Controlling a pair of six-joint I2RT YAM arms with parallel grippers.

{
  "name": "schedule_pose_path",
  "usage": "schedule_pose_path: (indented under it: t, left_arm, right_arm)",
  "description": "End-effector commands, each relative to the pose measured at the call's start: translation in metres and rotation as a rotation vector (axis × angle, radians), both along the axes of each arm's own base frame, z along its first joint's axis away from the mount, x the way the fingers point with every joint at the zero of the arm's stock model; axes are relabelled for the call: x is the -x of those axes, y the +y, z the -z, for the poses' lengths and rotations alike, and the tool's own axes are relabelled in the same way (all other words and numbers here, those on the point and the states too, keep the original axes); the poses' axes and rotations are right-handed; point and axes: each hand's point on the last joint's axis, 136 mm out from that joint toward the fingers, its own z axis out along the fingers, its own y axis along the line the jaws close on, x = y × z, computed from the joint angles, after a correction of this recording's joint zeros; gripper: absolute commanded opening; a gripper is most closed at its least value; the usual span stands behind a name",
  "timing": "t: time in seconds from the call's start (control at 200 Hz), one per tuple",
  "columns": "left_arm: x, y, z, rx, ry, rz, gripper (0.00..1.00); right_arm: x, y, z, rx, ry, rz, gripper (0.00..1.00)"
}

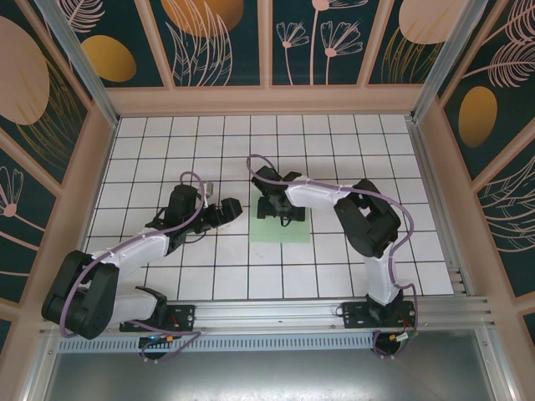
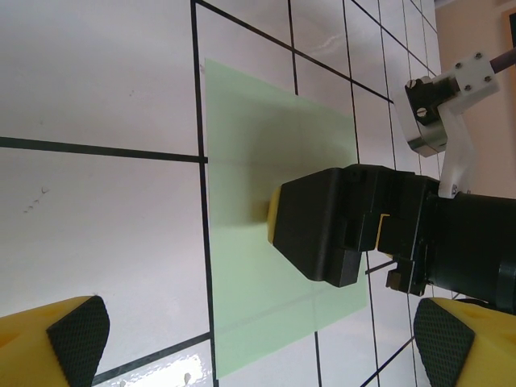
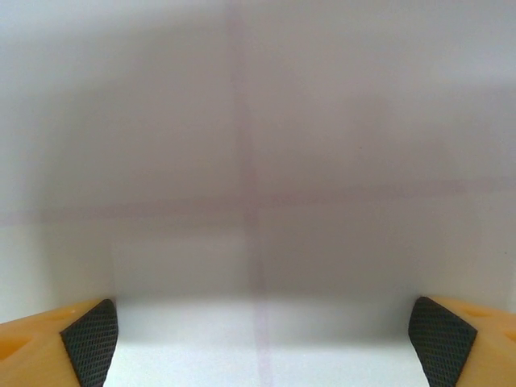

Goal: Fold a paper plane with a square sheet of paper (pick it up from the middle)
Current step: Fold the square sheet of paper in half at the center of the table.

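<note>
Two empty grippers, jaws wide — right gripper (image 1: 280, 213) over middle of square sheet of paper (image 1: 281, 230), likely for pickup; left gripper (image 1: 231, 210) at its nine o'clock.

No text, label, brand, number or sign can be read on the thin pale mint-green square sheet of paper (image 1: 280, 232), white black-gridded bench (image 1: 167, 142) or dark floral wall panels (image 1: 217, 42).

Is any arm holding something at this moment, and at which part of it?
Nothing is held. The right jaws stand open low over the sheet of paper; the left jaws stand open beside it.
</note>
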Motion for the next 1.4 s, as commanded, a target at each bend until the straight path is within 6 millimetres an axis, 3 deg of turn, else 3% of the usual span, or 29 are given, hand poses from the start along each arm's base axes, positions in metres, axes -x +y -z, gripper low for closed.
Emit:
schedule_pose_path:
  t: [0.0,0.42,0.575,0.721,0.956,1.016,1.121,1.281,1.396]
  left_arm:
    - [-0.003,-0.002,-0.004,-0.016,-0.020,0.016,0.99]
    - [-0.003,-0.003,-0.003,-0.018,-0.016,0.022,0.99]
    - [-0.003,-0.003,-0.003,-0.022,-0.016,0.027,0.99]
    - [-0.003,-0.003,-0.004,-0.020,-0.018,0.028,0.99]
    - [-0.003,-0.003,-0.008,-0.020,-0.024,0.024,0.99]
    - [-0.003,-0.002,-0.009,-0.022,-0.026,0.022,0.99]
    - [-0.003,0.000,-0.010,-0.026,-0.030,0.014,0.99]
    - [-0.004,0.003,-0.015,-0.027,-0.040,-0.008,0.99]
    - [-0.005,0.004,-0.019,-0.021,-0.051,-0.020,0.99]
  right_arm:
    - [0.025,-0.012,0.041,0.077,0.124,-0.019,0.95]
    - [0.022,-0.006,0.041,0.065,0.126,-0.027,0.87]
    - [0.016,-0.001,0.032,0.050,0.102,-0.035,0.86]
    - [0.009,0.009,0.017,0.000,0.070,-0.053,0.75]
    - [-0.003,0.018,-0.020,-0.073,-0.014,-0.053,0.51]
    - [-0.005,0.022,-0.031,-0.118,-0.034,-0.057,0.39]
    - [-0.007,0.029,-0.052,-0.236,-0.063,-0.047,0.33]
    - [-0.009,0.052,-0.107,-0.601,-0.128,-0.075,0.34]
    - [-0.008,0.055,-0.147,-0.923,-0.181,-0.092,0.36]
